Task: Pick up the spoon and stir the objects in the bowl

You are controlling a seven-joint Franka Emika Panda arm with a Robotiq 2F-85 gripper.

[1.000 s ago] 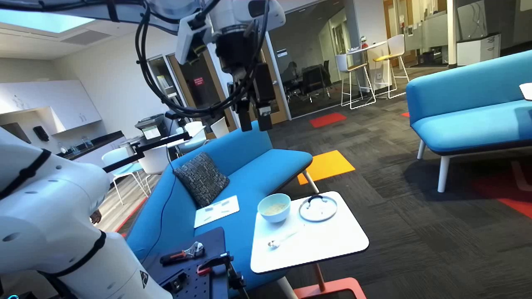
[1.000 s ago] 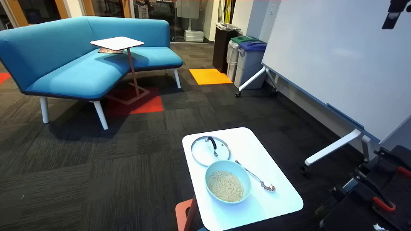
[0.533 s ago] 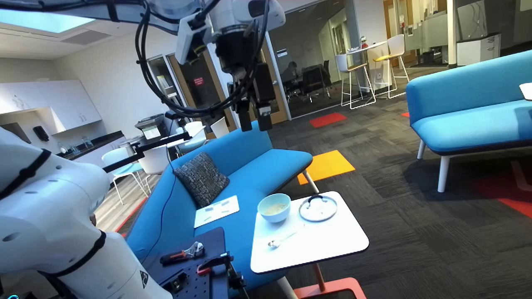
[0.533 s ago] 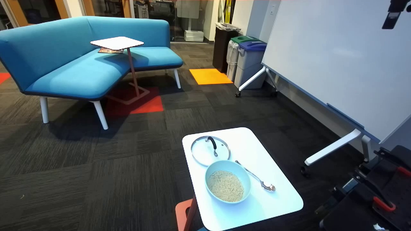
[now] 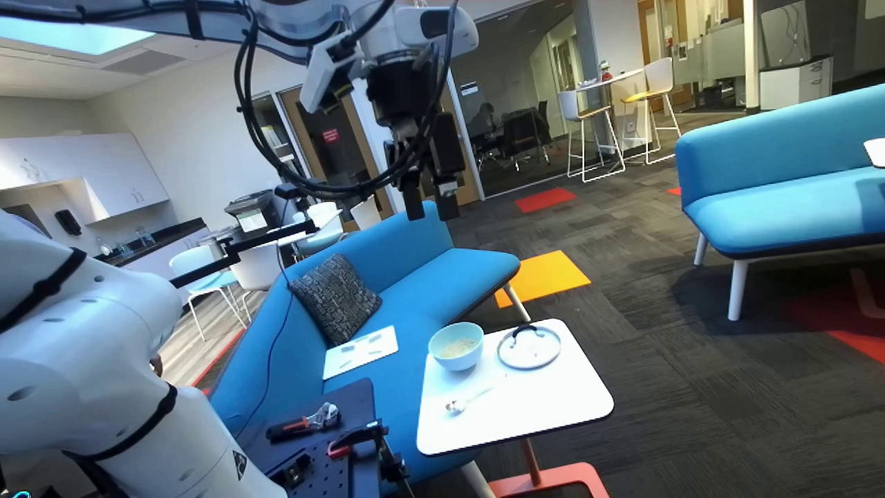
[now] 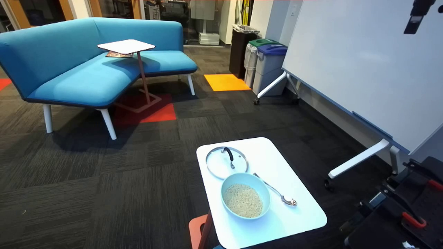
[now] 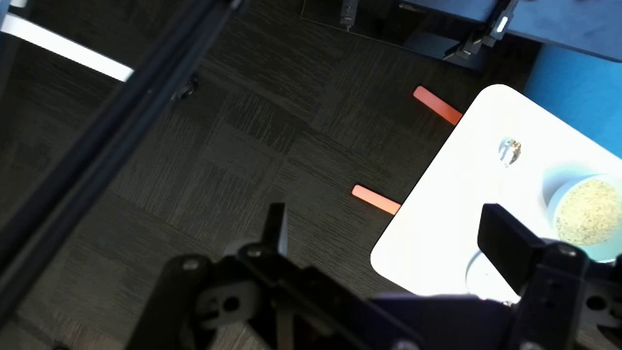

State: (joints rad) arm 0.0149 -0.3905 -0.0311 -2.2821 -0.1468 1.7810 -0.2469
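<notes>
On the white side table (image 6: 294, 221) stands the pale blue bowl (image 6: 244, 179), holding beige grain-like bits. The spoon (image 6: 284, 199) lies flat beside it, its thin handle pointing toward the lid side. In the wrist view the spoon's head (image 7: 510, 150) is visible, while its handle fades into the bright tabletop. The bowl (image 7: 604, 253) is at the right edge there, partly behind a finger. My gripper (image 5: 431, 209) hangs high above the table, well apart from everything on it. Seen from the wrist, the gripper (image 7: 383, 208) is wide open with nothing between its fingers.
A round glass lid (image 6: 221, 166) with a black handle lies next to the bowl. A blue sofa (image 5: 415, 297) stands behind the table. Near the arm's base is a dark mount (image 5: 352, 429) with clamps. A whiteboard (image 6: 367, 62) stands to the side.
Over the last half second the gripper has shifted slightly, a little rightward in an exterior view that shows the arm. Spoon, bowl and lid have not moved.
</notes>
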